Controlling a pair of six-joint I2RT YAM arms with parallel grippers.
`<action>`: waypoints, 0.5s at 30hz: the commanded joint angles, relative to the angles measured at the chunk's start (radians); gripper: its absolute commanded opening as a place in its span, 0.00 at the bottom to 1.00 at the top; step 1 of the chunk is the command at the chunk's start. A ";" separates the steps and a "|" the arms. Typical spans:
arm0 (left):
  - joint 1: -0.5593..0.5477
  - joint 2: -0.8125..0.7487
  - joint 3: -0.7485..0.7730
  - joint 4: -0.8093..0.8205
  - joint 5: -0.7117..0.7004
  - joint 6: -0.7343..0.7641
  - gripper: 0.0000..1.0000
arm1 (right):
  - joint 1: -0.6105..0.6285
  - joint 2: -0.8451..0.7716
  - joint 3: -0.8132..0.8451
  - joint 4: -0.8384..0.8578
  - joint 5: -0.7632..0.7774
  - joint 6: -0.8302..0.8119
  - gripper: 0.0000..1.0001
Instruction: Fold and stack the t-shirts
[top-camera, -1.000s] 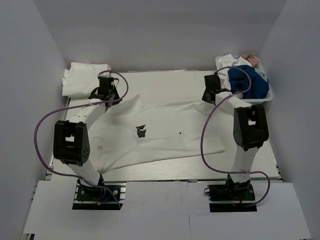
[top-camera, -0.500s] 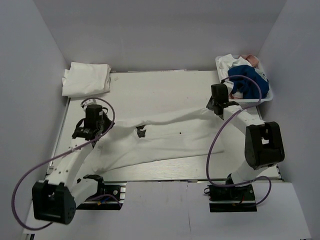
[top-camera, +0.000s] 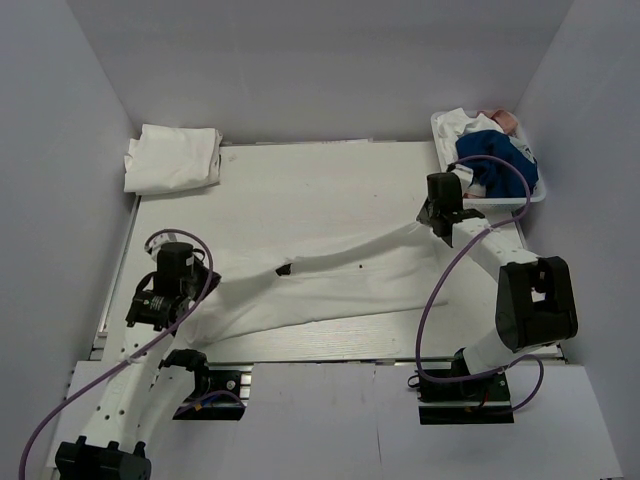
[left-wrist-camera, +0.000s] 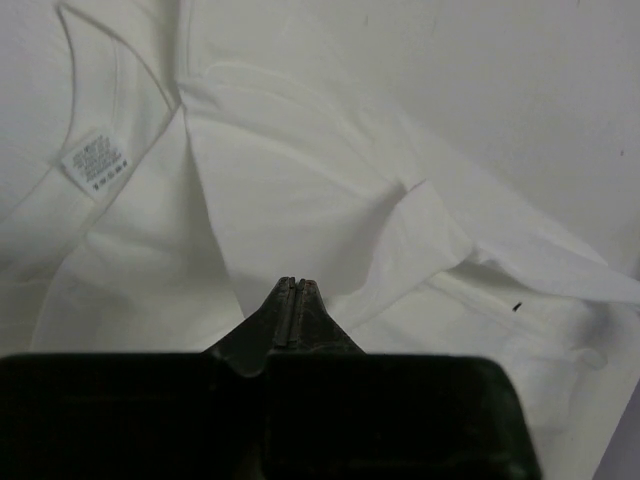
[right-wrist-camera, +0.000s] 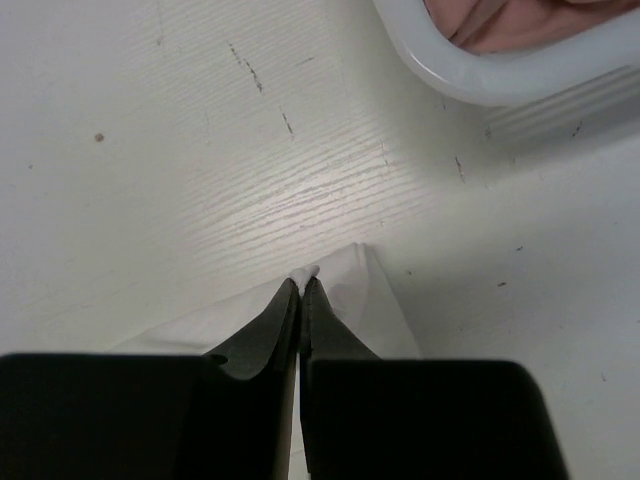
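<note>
T-shirt (top-camera: 330, 290) lies across the middle of the table (top-camera: 330, 190), much narrower than a second ago: its far-left edge has been drawn over toward the near side. The black print (top-camera: 284, 269), fully open then, now sits half-hidden on the fold line. Likely a first lengthwise fold, well under way but not yet laid flat. Left gripper (left-wrist-camera: 291, 290), jaws closed and pinching cloth near the collar and label (left-wrist-camera: 95, 160), has swept from beside the folded shirt (top-camera: 172, 158) back to the near-left edge, its arm low and retracted. Right gripper (right-wrist-camera: 301, 285) has barely shifted. Its jaws are shut on a white corner just short of the basket (right-wrist-camera: 480, 88), arm reaching forward with elbow raised, anchoring that end.
</note>
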 joint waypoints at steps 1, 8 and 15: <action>-0.001 -0.023 -0.008 -0.080 0.128 -0.006 0.00 | -0.016 -0.016 -0.008 -0.006 0.033 0.000 0.00; -0.010 -0.023 -0.052 -0.110 0.388 0.104 0.07 | -0.023 -0.006 -0.046 0.017 -0.015 0.011 0.05; -0.010 0.020 -0.016 -0.232 0.430 0.135 1.00 | -0.040 -0.017 -0.085 -0.049 0.067 0.094 0.54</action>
